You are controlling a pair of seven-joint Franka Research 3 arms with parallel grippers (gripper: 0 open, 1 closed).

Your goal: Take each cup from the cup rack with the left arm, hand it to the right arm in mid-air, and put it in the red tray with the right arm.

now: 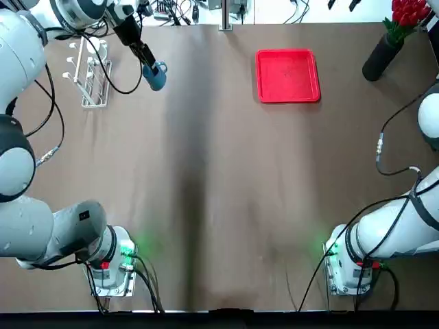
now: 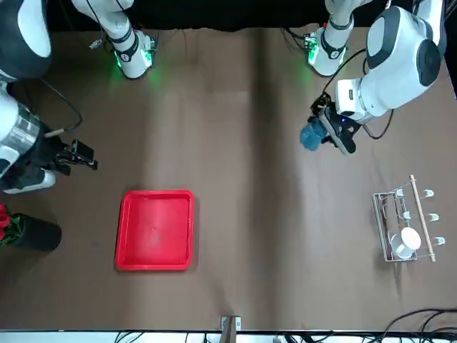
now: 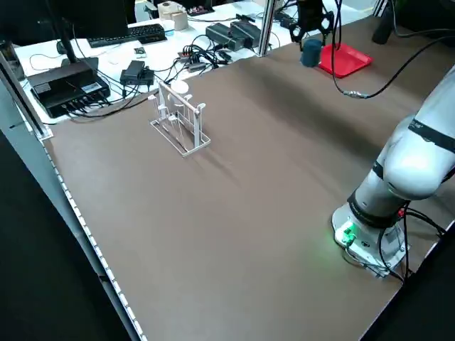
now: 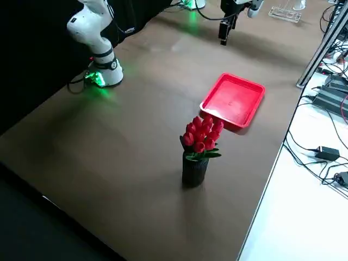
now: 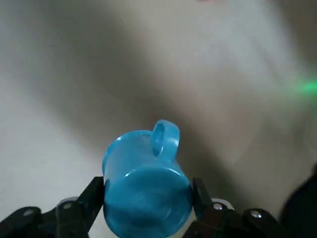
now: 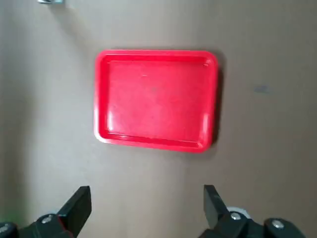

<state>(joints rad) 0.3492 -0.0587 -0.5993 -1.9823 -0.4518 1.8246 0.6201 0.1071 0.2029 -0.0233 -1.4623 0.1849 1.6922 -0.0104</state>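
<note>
My left gripper (image 1: pixel 147 60) is shut on the blue cup (image 1: pixel 156 74), holding it in the air to the right of the cup rack (image 1: pixel 92 72). In the left wrist view the blue cup (image 5: pixel 146 183) sits between both fingers (image 5: pixel 94 198) with its handle facing away from the gripper. A white cup (image 2: pixel 408 241) is still in the cup rack (image 2: pixel 405 225). The red tray (image 1: pixel 288 75) lies flat at the far right-centre with nothing in it. My right gripper (image 2: pixel 82 158) hovers open and holds nothing, and its wrist view looks down on the red tray (image 6: pixel 156 99).
A black vase with red flowers (image 1: pixel 391 44) stands at the far right corner, beyond the tray. Cables and electronics lie off the table's far edge. Both arm bases (image 1: pixel 110 264) sit at the near edge, and brown tabletop (image 1: pixel 219 192) lies between them.
</note>
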